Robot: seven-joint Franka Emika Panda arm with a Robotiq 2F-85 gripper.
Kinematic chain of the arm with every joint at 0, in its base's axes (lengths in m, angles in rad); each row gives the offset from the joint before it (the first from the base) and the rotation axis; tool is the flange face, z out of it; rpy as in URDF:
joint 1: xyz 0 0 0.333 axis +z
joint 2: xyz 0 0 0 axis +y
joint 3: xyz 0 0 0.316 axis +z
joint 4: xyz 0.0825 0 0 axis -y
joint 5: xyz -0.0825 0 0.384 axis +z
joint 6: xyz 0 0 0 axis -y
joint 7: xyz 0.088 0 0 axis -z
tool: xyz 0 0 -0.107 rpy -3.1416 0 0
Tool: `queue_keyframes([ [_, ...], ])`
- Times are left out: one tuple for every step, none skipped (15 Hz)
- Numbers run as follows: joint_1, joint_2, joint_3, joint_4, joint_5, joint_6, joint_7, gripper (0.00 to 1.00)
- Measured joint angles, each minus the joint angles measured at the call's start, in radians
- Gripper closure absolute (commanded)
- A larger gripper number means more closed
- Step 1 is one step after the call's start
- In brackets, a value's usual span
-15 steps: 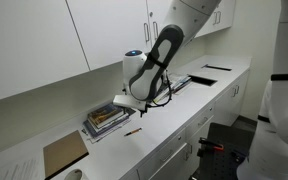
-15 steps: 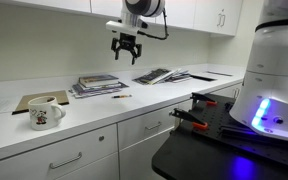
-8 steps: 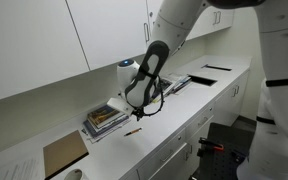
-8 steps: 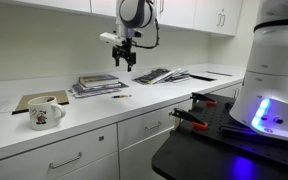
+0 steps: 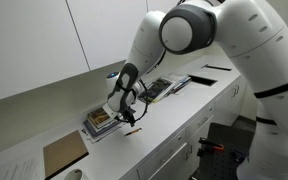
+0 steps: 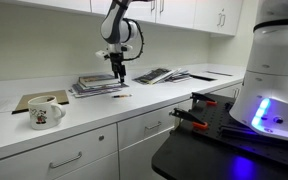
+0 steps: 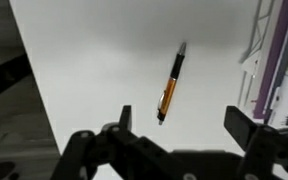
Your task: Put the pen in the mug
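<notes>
Reaching for the pen is the step in hand. In an exterior view the mug [image 6: 44, 112] stands far left on the desk [image 6: 159, 100], just beside a brown board [image 6: 22, 101]. Right of these lie stacked books [image 6: 96, 86], then the pen [image 6: 121, 97], flat just in front of them and well apart from the mug. The pincer [image 6: 120, 76] hangs above the pen, empty, its 2 fingers [image 7: 246, 125] spread apart in the wrist view. Next, I judge, it needs to descend, straddle the barrel and close. The pen is a mere sliver in both exterior views; the mug's inside is partly hidden; the wrist view blurs the fingers and crops the books.
</notes>
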State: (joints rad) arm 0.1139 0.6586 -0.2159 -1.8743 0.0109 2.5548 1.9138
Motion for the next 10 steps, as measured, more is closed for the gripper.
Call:
queue_keyframes([
  [-0.003, 0.025, -0.006, 0.036, 0.022, -0.041, 0.02, 0.0],
  [-0.008, 0.049, -0.01, 0.069, 0.041, -0.078, 0.045, 0.0],
  [-0.014, 0.069, -0.012, 0.097, 0.06, -0.109, 0.07, 0.0],
  [-0.021, 0.088, -0.013, 0.12, 0.079, -0.135, 0.095, 0.0],
  [-0.031, 0.106, -0.012, 0.139, 0.104, -0.154, 0.116, 0.0],
  [-0.041, 0.123, -0.011, 0.154, 0.13, -0.159, 0.137, 0.0],
  [-0.051, 0.14, -0.01, 0.165, 0.155, -0.159, 0.157, 0.0],
  [-0.063, 0.157, -0.008, 0.176, 0.177, -0.157, 0.168, 0.0],
  [-0.073, 0.172, -0.007, 0.187, 0.189, -0.151, 0.174, 0.03],
  [-0.081, 0.187, -0.005, 0.197, 0.196, -0.141, 0.174, 0.07],
])
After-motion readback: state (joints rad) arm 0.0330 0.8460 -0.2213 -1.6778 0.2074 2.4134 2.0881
